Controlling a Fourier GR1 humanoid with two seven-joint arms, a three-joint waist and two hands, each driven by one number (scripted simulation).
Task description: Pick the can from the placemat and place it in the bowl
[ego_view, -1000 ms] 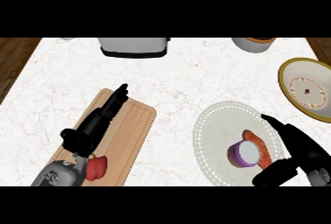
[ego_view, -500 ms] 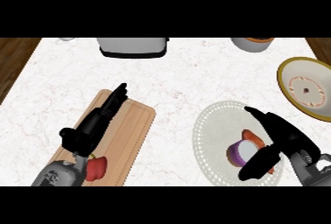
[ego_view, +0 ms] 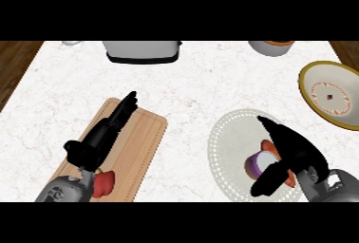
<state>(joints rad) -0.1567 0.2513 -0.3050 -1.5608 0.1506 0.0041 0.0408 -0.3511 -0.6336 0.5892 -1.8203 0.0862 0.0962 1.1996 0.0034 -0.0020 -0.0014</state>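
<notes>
1. White marbled stone counter [ego_view: 189,90] fills the view, with dark wood showing at both upper corners.
2. Right hand [ego_view: 294,149] hangs over the round pale dotted placemat [ego_view: 231,137], its fingers spread above and its thumb below a small purple-sided can [ego_view: 258,163]; whether they touch it cannot be told.
3. That can stands on the placemat, an orange-red object partly hidden beside it under the hand.
4. Up and to the right, well apart, sits the yellow-rimmed bowl with a brown-ringed inside [ego_view: 329,93].
5. Left hand [ego_view: 105,135] lies open, fingers straight, over a light wooden cutting board [ego_view: 144,142]; a red vegetable [ego_view: 104,182] rests by its wrist.
6. At the far edge stand a grey toaster [ego_view: 142,51] and a grey cup [ego_view: 270,47].
</notes>
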